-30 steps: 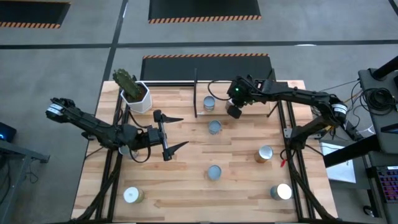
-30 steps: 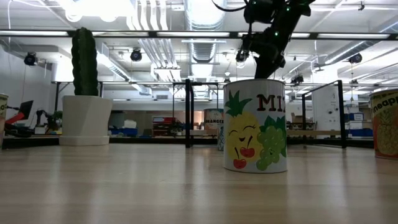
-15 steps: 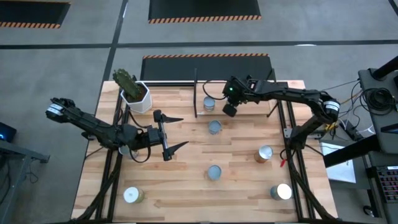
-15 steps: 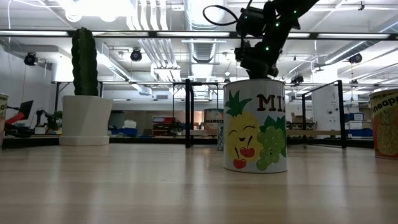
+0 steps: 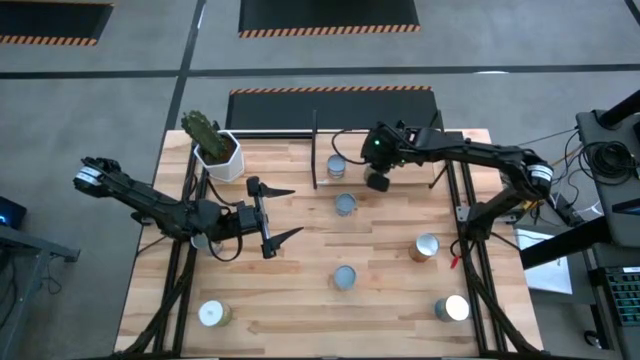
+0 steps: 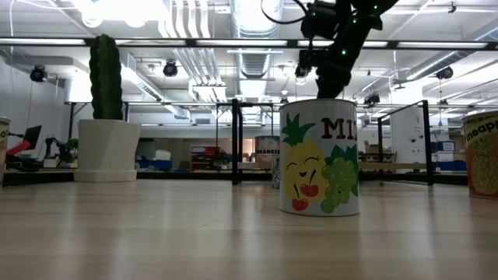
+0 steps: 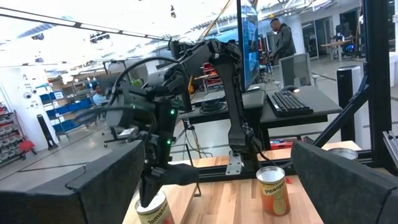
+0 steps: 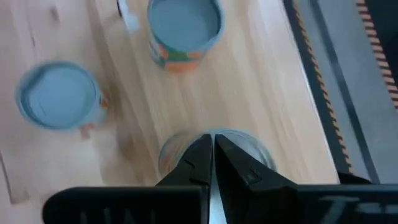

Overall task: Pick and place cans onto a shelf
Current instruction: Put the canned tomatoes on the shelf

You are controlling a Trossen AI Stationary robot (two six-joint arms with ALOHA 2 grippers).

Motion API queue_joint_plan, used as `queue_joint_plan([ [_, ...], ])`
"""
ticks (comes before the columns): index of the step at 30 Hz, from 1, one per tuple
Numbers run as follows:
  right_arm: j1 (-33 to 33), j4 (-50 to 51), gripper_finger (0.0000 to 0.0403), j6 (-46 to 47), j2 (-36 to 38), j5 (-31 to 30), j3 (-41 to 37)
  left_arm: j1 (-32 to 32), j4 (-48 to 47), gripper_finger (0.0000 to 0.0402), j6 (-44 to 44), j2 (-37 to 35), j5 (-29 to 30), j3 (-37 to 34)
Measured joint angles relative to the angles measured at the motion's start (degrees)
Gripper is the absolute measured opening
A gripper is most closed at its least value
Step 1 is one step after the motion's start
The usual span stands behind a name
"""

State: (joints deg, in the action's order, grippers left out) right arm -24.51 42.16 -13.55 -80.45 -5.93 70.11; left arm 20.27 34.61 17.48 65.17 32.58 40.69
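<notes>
Several cans stand loose across the table, well apart from one another, which leaves me room to come down over each one from above.

My right gripper is at the back of the table, over the shelf. Its two fingers are pressed together with nothing between them. Directly beneath their tips sits one can, its round top showing on either side of the fingers. I cannot tell whether the tips touch it. I judge that this can is already standing on the shelf board, since another can stands just beside it at the shelf's end, near a black post. I would read this as the moment of drawing clear of a set-down can, fingers closed so they catch nothing on the way.

My left gripper waits high over the left half of the table with its fingers spread wide, pointing toward the middle, ready for a can. One can shows partly under that arm, and the rest are spread between the back and the front edge.
</notes>
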Motion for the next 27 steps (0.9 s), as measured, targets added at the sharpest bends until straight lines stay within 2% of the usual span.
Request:
queue_joint_plan([
  [4,0.00,2.59,0.0009,1.69,1.84,0.54,1.20,-0.01,0.00,0.0386,0.01,0.00,0.00,0.00],
  [6,-0.02,5.85,0.0009,2.48,3.19,4.14,1.62,0.00,0.00,0.0386,0.00,0.00,0.00,0.00],
  [9,-0.02,11.27,0.0009,3.09,4.74,12.94,1.14,-0.01,0.00,0.0386,0.02,0.00,0.00,0.00],
  [13,-0.01,15.50,0.0009,4.83,5.86,14.94,-1.05,0.00,0.00,0.0386,0.01,0.00,0.00,0.00],
  [16,-0.41,14.49,0.0009,5.02,5.76,12.81,-3.77,0.00,0.00,0.0386,0.00,0.00,0.00,0.00],
  [22,-0.70,8.98,0.0009,3.72,4.90,0.70,-8.05,-0.01,0.00,0.0386,0.00,0.00,-0.01,0.00],
  [27,-1.65,5.88,0.0009,1.93,4.92,-1.85,-8.15,-0.01,0.00,0.0386,0.02,0.00,-0.02,0.00],
])
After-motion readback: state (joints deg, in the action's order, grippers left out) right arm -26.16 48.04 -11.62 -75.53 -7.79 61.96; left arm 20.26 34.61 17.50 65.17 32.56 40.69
